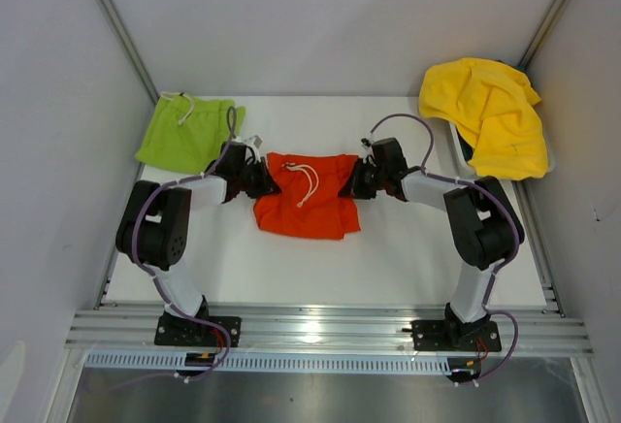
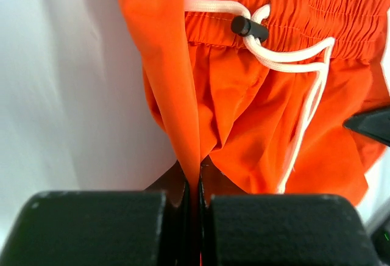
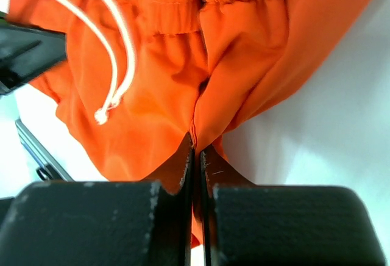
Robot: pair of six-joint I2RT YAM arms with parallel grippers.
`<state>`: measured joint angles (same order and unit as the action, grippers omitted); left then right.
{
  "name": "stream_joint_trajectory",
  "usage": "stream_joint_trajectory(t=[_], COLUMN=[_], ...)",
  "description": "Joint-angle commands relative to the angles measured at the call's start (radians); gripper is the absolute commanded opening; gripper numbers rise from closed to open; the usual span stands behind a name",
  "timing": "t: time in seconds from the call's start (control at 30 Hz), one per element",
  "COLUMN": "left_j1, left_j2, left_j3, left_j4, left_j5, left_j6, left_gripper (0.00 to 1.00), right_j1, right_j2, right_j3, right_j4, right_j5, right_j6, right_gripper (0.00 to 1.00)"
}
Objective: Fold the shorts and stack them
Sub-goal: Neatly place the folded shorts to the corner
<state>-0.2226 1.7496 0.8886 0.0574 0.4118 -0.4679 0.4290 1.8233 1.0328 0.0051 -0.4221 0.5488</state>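
Orange-red shorts with a white drawstring lie at the middle of the white table. My left gripper is shut on their left edge, pinching a fold of orange cloth between its jaws. On the opposite side my right gripper is shut on the right edge, a fold of the shorts caught at its tips. Lime-green shorts lie flat at the back left, untouched.
A yellow garment is heaped over a bin at the back right. Grey walls close in the table on the left, back and right. An aluminium rail carries both arm bases at the near edge.
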Motion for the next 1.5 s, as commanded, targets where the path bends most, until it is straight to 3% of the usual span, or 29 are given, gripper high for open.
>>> stream_joint_trajectory(t=[0.0, 0.33, 0.73, 1.07, 1.37, 1.47], left_j1=[0.009, 0.019, 0.101, 0.196, 0.25, 0.282], left_j2=[0.056, 0.185, 0.249, 0.31, 0.384, 0.395], left_j3=[0.09, 0.386, 0.74, 0.908, 1.164, 1.193], left_j4=[-0.05, -0.23, -0.401, -0.455, -0.57, -0.564], left_j5=[-0.074, -0.186, -0.193, -0.168, -0.149, -0.107], left_j6=[0.032, 0.084, 0.126, 0.143, 0.175, 0.166], left_gripper=[0.0, 0.0, 0.0, 0.0, 0.0, 0.0], right_j1=[0.023, 0.036, 0.063, 0.128, 0.154, 0.186], right_j2=[0.071, 0.343, 0.545, 0.85, 0.923, 0.933], right_j3=[0.127, 0.459, 0.806, 1.281, 1.331, 1.381], right_j4=[-0.028, 0.048, 0.249, 0.404, 0.587, 0.536], right_j5=[0.002, -0.093, -0.153, -0.129, 0.005, 0.106], right_j6=[0.005, 0.077, 0.278, 0.468, 0.554, 0.548], right_gripper=[0.0, 0.0, 0.0, 0.0, 0.0, 0.0])
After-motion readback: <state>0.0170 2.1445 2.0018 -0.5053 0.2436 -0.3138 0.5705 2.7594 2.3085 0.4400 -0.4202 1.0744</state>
